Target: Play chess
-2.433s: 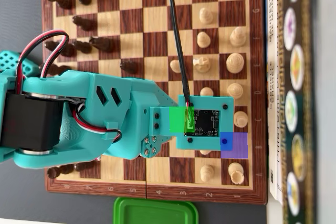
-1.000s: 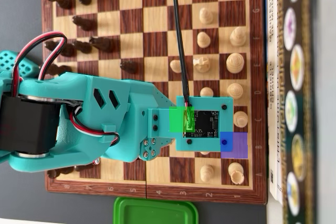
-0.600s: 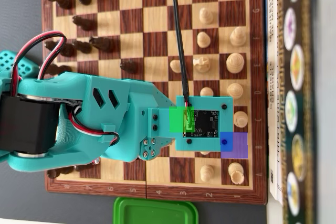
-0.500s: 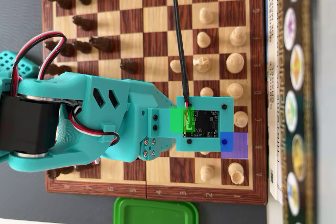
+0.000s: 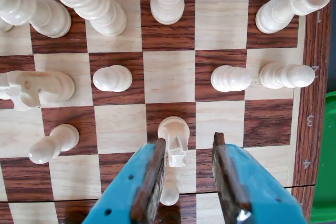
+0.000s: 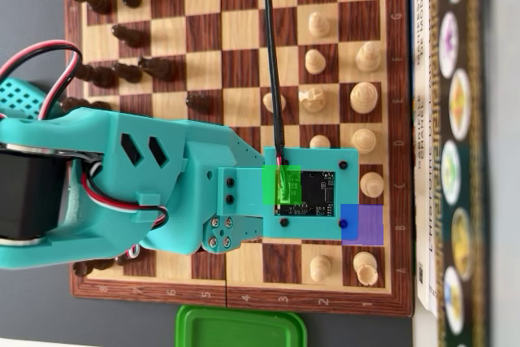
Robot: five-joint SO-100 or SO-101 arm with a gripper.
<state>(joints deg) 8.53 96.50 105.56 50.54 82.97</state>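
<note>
Gripper (image 5: 188,150) stands parted in the wrist view, its two fingers straddling a white knight (image 5: 175,141) without visibly clamping it; the left finger (image 5: 152,177) lies just beside the piece, the right finger (image 5: 224,174) apart. On the chessboard (image 5: 168,74), white pawns (image 5: 230,78) sit at 12 to 2 o'clock, another pawn (image 5: 112,78) at 10 o'clock, and a pawn (image 5: 169,190) lies directly behind the knight at 6 o'clock. Knight stands upright, long axis vertical, its facing indeterminate; the overhead view hides it beneath the teal arm (image 6: 146,184).
</note>
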